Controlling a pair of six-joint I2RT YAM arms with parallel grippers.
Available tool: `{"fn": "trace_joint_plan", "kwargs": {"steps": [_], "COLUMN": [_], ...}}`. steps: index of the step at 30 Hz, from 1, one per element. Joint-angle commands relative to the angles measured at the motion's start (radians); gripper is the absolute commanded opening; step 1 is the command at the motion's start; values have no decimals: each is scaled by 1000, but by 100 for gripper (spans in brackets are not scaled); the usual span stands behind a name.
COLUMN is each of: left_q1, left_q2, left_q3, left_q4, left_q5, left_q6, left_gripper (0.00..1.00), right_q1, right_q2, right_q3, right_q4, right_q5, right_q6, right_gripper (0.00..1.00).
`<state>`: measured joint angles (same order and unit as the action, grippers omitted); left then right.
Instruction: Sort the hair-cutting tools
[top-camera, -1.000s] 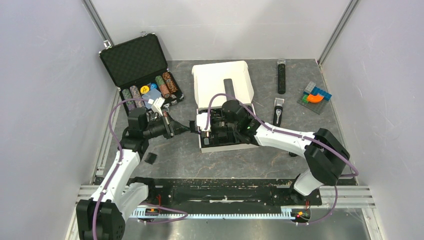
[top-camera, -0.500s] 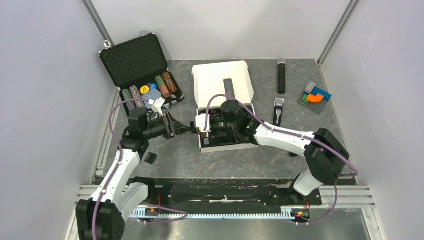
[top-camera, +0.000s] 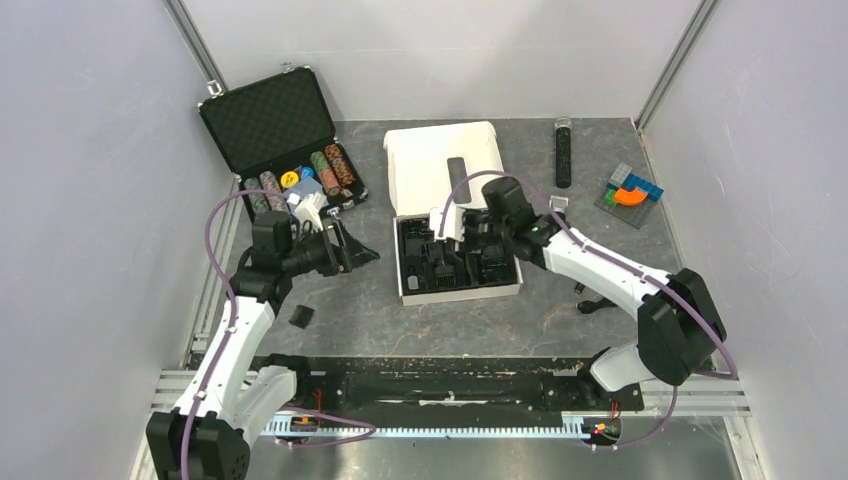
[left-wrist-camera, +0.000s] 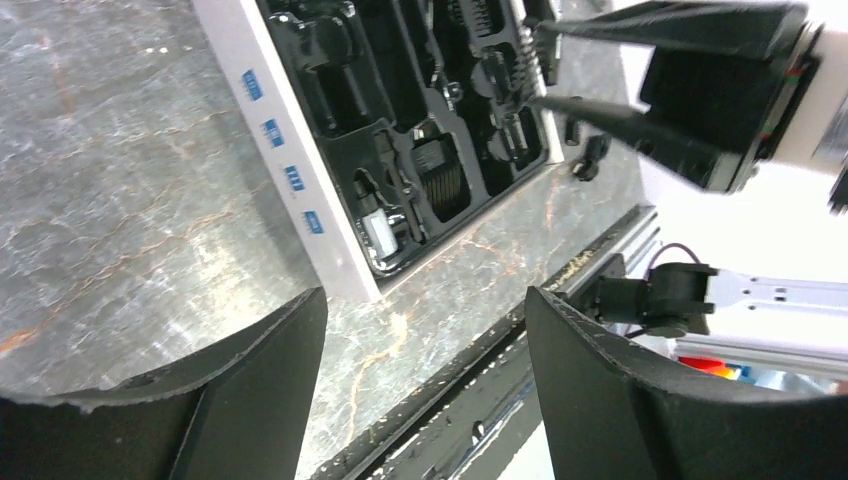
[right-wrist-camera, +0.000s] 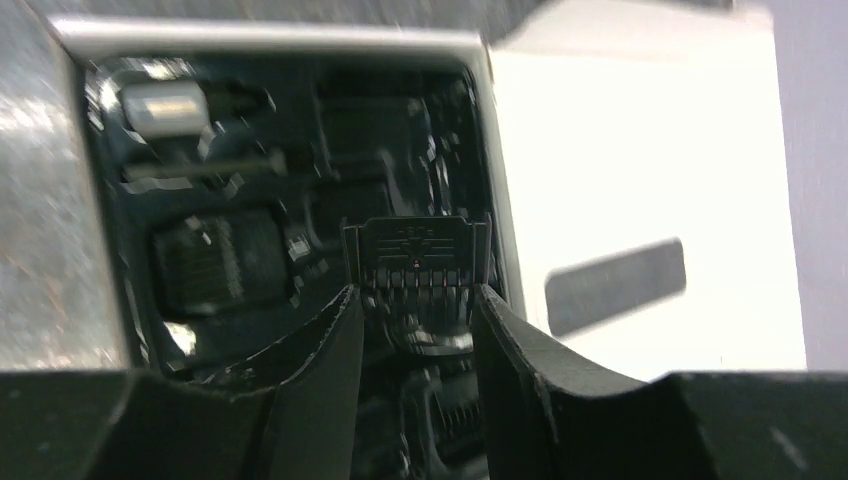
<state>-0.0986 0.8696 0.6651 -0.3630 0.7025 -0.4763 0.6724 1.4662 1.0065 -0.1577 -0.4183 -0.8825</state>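
A black comb attachment (right-wrist-camera: 415, 262) sits between the fingertips of my right gripper (right-wrist-camera: 412, 295), which is shut on it and hangs over the black tray insert of the white box (top-camera: 455, 293). From the top view, my right gripper (top-camera: 452, 238) is above the tray's back half. My left gripper (top-camera: 362, 252) stands open and empty just left of the box; its wrist view shows only bare table between the fingers (left-wrist-camera: 260, 400). Another comb attachment (top-camera: 300, 316) lies on the table near the left arm. The clipper is mostly hidden behind the right arm; only its silver tip (top-camera: 558, 203) shows.
The box's white lid (top-camera: 445, 160) lies open behind the tray. A black case with chip stacks (top-camera: 290, 150) stands at the back left. At the back right are a thin black stick (top-camera: 563, 152) and a colourful block toy (top-camera: 630, 190). A small black piece (top-camera: 592, 302) lies under the right arm.
My left gripper opened. My right gripper left the tray's left edge and swung right and back over the tray, with the comb attachment in it.
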Motion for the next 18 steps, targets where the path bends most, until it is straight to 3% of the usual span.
{"fn": "trace_joint_plan", "kwargs": {"steps": [1, 11, 18], "left_q1": [-3, -3, -3], "left_q2": [-12, -28, -23], "left_q3": [15, 1, -7], "left_q4": [-68, -131, -125], "left_q5": [-97, -303, -347], "left_q6": [123, 233, 238], "left_gripper": [79, 79, 79], "right_q1": [-86, -161, -173], "right_q2": [-35, 65, 103], "right_q3": [62, 94, 104], "right_q4": [-202, -366, -425], "right_q5": [20, 153, 187], "right_q6": [-133, -192, -219], "right_gripper": [22, 21, 21]}}
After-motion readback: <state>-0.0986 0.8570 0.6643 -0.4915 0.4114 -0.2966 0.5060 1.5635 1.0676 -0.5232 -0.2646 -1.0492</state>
